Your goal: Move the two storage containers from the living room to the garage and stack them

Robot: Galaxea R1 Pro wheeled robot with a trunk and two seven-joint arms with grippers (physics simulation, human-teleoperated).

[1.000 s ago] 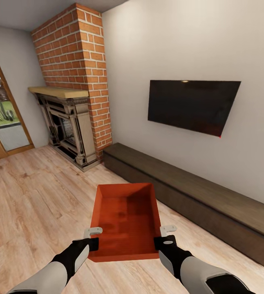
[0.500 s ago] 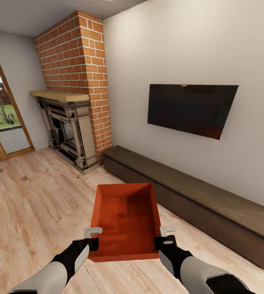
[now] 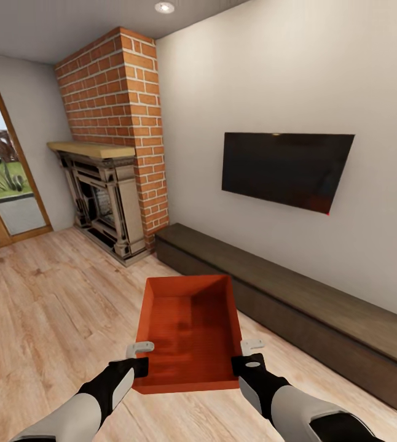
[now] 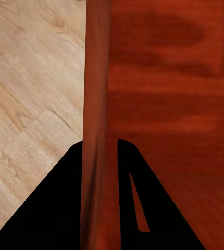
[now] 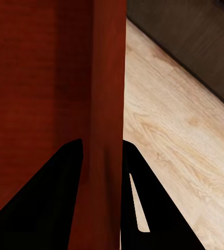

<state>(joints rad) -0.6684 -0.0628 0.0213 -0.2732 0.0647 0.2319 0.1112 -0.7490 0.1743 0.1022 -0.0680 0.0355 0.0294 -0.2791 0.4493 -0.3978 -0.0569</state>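
Left gripper: jaws closed on the left side wall of the storage container, one finger inside, one outside; the left wrist view shows the red wall running between the two dark fingers. Right gripper: jaws closed on the right side wall in the same manner, wall between its fingers.

Container: red-orange, open-topped, empty, held level between both arms, above the light wood-plank floor, in front of the robot's trunk.

Surroundings, head view: long low dark-brown bench along the wall to the right of the container, near but apart. Black wall TV above the bench. Red brick fireplace at the bench's far end. Glazed door with wood frame at far left.
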